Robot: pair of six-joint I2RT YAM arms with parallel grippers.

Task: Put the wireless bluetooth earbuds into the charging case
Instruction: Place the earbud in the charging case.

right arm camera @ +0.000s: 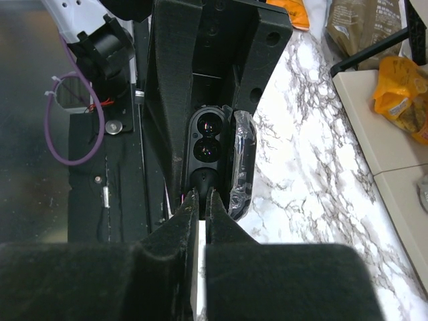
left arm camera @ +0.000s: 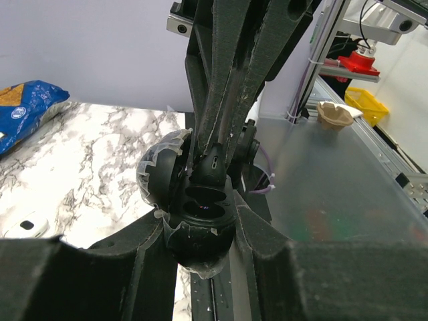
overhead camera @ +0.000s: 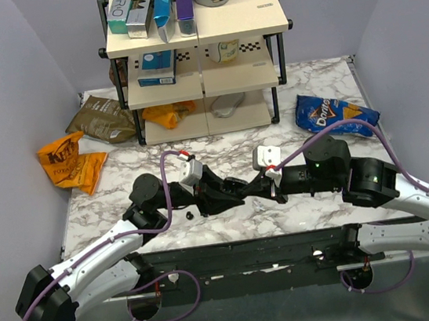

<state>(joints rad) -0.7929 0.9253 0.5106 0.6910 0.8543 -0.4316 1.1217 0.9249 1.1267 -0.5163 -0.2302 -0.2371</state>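
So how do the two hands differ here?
The black two-finger left hand is clamped around the glossy black oval charging case, lid open; the black right hand holds no case, its tips nearly together, aimed into the case's sockets with a tiny black bud at them, grip unclear. Both meet at the case.

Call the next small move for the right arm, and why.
Probably ease the right end effector open and back it off: its tips sit at a well of the open case, what looks like a bud between them, and the left end effector clamps the case steady.
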